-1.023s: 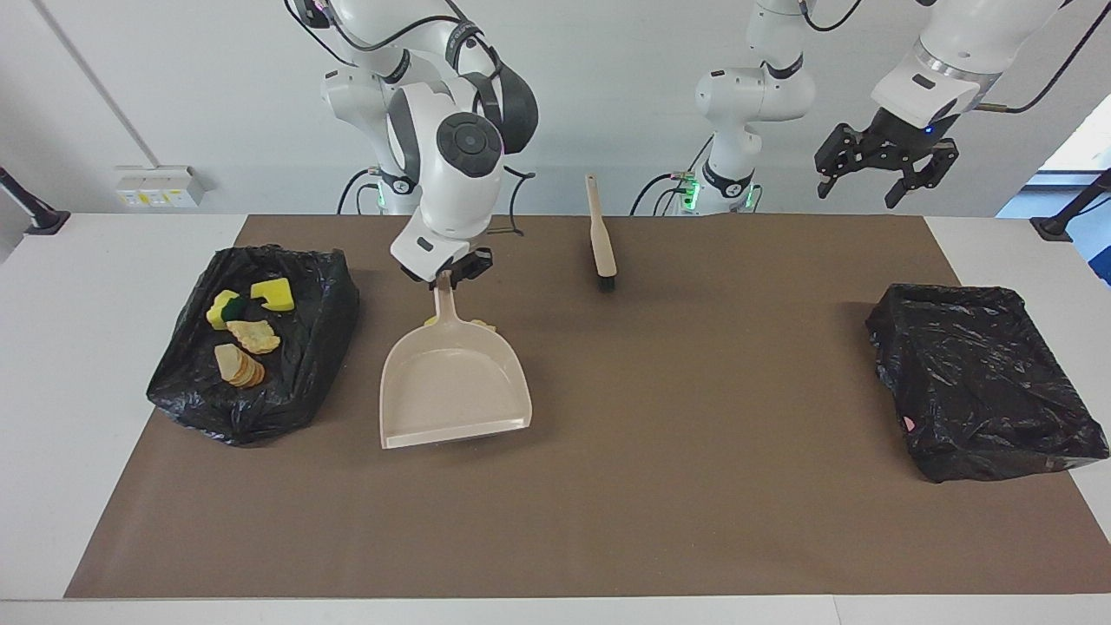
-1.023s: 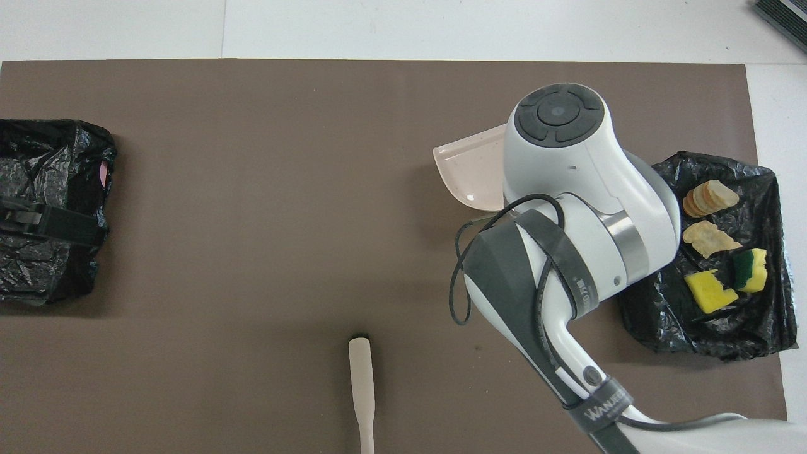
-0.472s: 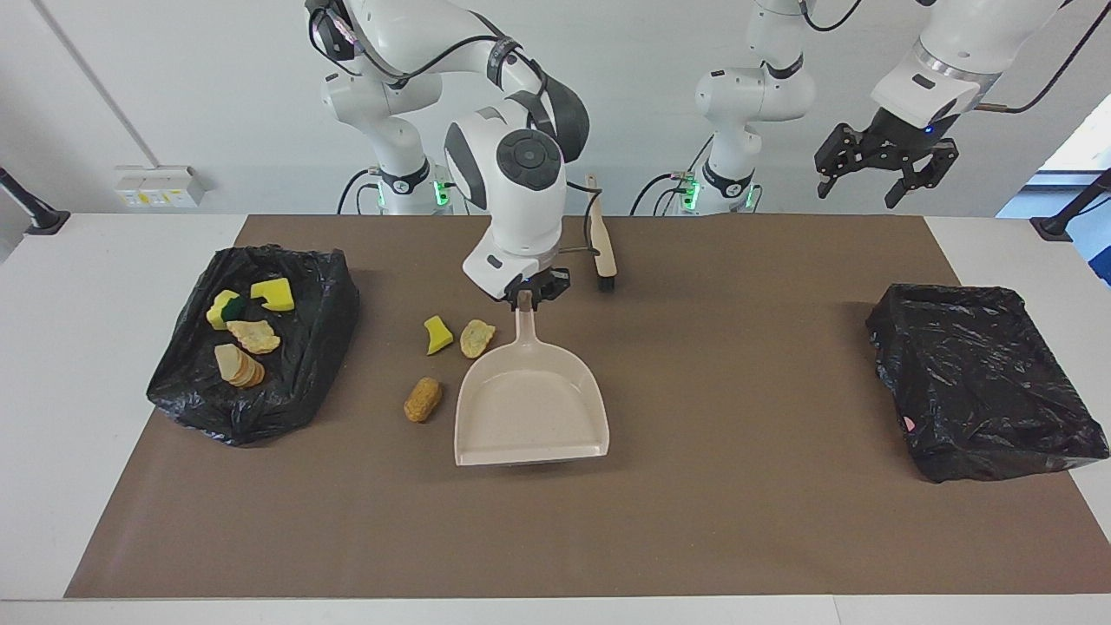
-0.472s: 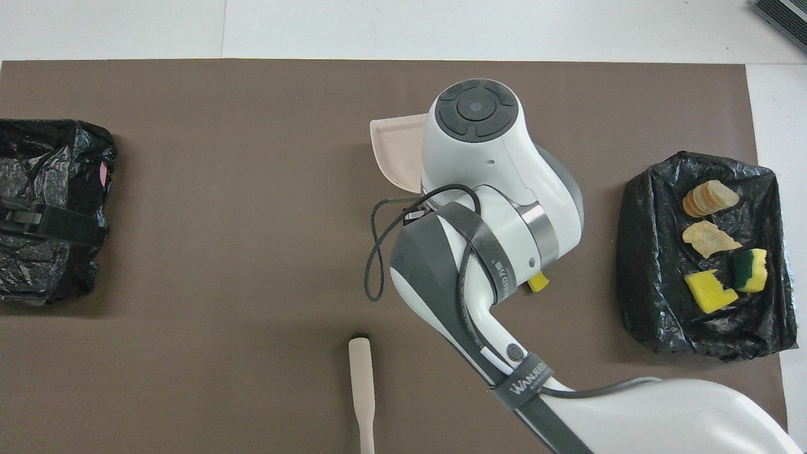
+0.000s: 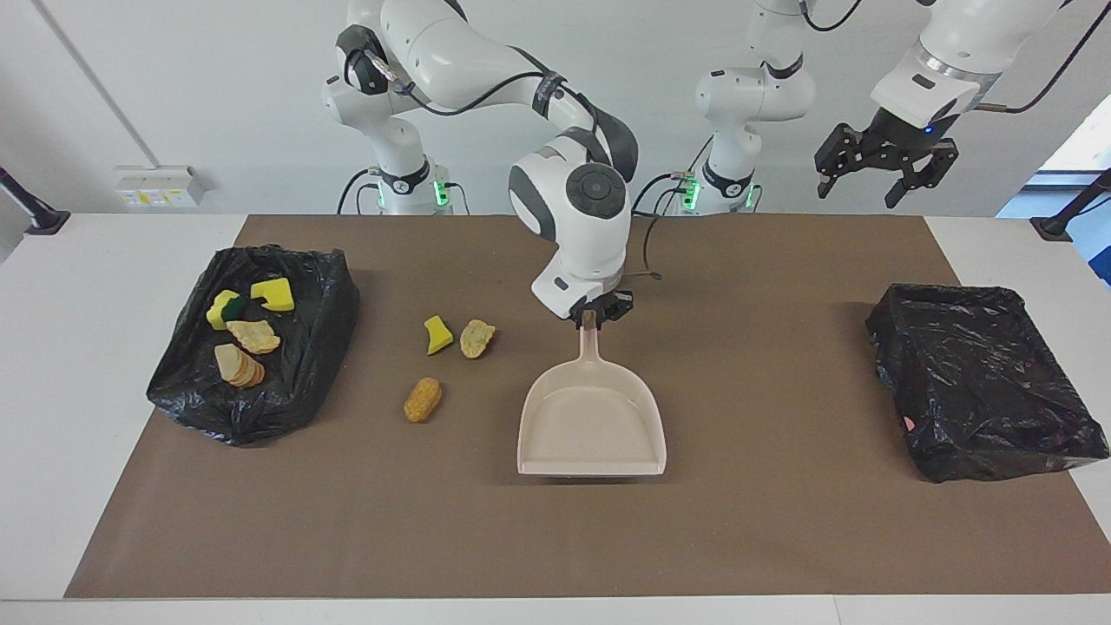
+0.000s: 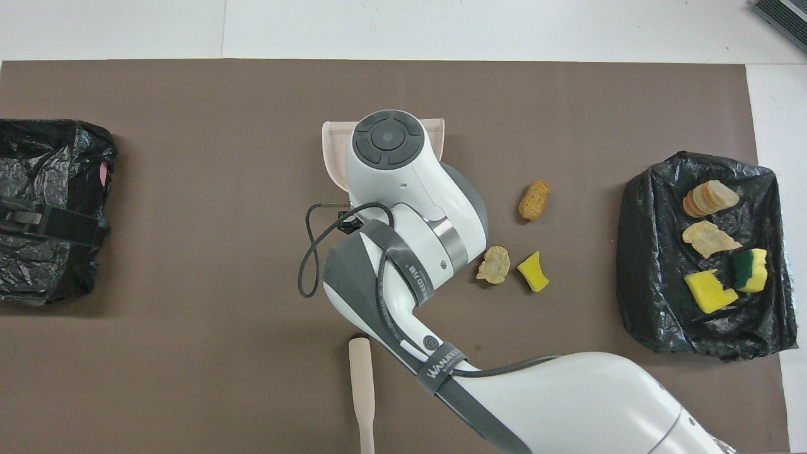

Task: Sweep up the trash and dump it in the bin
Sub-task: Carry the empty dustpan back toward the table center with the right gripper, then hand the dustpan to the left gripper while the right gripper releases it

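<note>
Your right gripper (image 5: 594,314) is pinching the dustpan (image 5: 592,425) handle, three trash bits (image 5: 423,399) lying beside it; left gripper (image 5: 885,178) waits spread wide.

probably a lab: robot arms (image 5: 486,61), matted table (image 5: 746,521).

Dustpan carried toward the table's middle

The right end effector (image 5: 594,312), clamped on the dustpan (image 5: 592,427) handle, has carried it away from the bin, uncovering three trash pieces (image 5: 458,340) on the mat.
</note>
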